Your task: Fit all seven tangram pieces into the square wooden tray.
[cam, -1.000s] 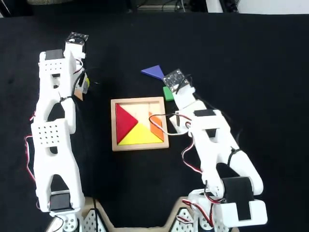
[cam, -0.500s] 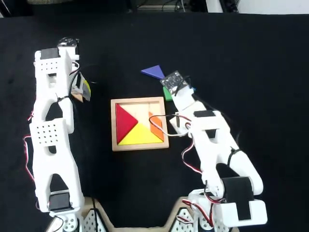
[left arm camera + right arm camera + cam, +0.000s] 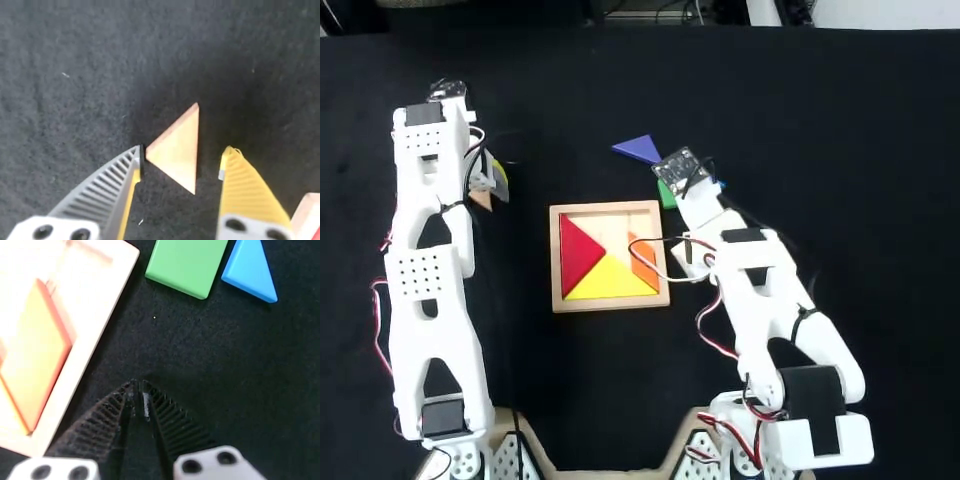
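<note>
The square wooden tray (image 3: pixel 560 296) lies mid-table with a red triangle (image 3: pixel 579 250), a yellow triangle (image 3: pixel 610 280) and an orange piece (image 3: pixel 644 263) in it. My left gripper (image 3: pixel 181 159) is open, its fingers on either side of a small plain wooden triangle (image 3: pixel 177 148) on the black cloth, left of the tray (image 3: pixel 306 212). My right gripper (image 3: pixel 138 395) is shut and empty, just off the tray's (image 3: pixel 112 327) outer edge near the orange piece (image 3: pixel 36 345). Beyond it lie a green square (image 3: pixel 187 264) and a light blue triangle (image 3: pixel 250 271). A purple triangle (image 3: pixel 638 149) lies farther back.
The black cloth (image 3: pixel 840 150) covers the whole table, with open room to the right and behind. Both white arms (image 3: pixel 425 290) rise from bases at the front edge.
The left arm has shifted slightly, opening its gripper wider around the wooden triangle. The right arm has barely moved.
</note>
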